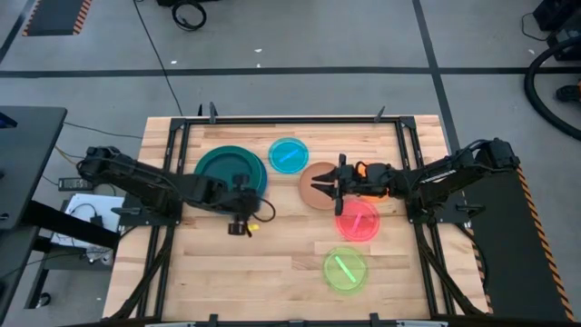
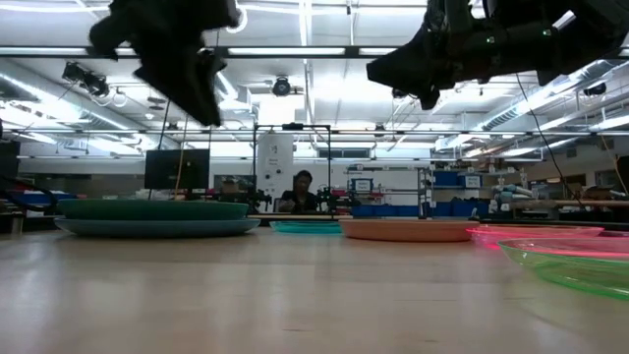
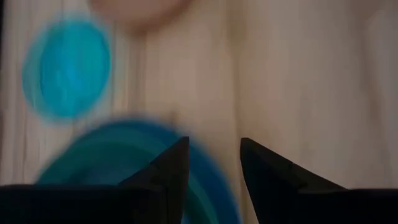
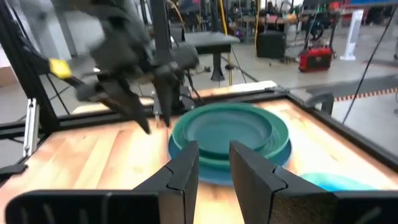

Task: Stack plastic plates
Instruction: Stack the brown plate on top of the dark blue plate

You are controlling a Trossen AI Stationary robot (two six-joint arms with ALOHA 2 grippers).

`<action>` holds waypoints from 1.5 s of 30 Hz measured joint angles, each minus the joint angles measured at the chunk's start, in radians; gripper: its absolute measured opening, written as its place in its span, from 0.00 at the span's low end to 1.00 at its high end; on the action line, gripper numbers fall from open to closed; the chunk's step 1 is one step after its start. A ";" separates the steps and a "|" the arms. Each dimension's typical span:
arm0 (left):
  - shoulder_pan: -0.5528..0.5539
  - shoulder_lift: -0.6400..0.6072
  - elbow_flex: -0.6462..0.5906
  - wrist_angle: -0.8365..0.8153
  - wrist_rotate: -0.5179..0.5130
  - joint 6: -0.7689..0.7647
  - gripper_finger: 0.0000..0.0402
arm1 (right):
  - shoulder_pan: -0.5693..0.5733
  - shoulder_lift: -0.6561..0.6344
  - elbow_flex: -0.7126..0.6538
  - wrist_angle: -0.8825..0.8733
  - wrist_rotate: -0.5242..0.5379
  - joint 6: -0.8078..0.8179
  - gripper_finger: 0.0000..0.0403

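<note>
Both dark arms reach inward from opposite sides and hang raised above the tabletop, the left hand (image 1: 255, 193) with its two fingers (image 3: 168, 177) parted and nothing between them, the right hand (image 1: 318, 184) likewise parted and empty, pointing toward the left arm.

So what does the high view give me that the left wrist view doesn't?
Only the high view shows the pink plate, the lime plate, and the right gripper above the brown plate. Only the left wrist view shows the left gripper fingers apart with nothing between them. Both show the cyan plate and the stacked teal plates.
</note>
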 joint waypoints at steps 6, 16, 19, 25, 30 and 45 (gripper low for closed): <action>-0.001 0.012 0.000 0.205 -0.004 0.081 0.37 | 0.001 -0.004 0.000 -0.161 0.129 0.090 0.25; 0.034 0.089 0.000 0.366 -0.003 0.104 0.37 | 0.027 -0.009 0.000 -0.338 0.151 0.231 0.25; 0.034 0.123 0.000 0.392 -0.003 0.108 0.37 | 0.031 -0.010 0.000 -0.403 0.153 0.282 0.25; 0.025 0.190 -0.001 0.442 -0.002 0.119 0.37 | 0.046 -0.010 0.000 -0.496 0.160 0.378 0.25; 0.019 0.218 -0.001 0.451 0.000 0.107 0.37 | 0.042 -0.016 0.000 -0.586 0.191 0.433 0.25; 0.001 0.250 0.000 0.440 0.097 0.186 0.37 | -0.240 -0.016 0.000 -0.729 0.073 0.348 0.25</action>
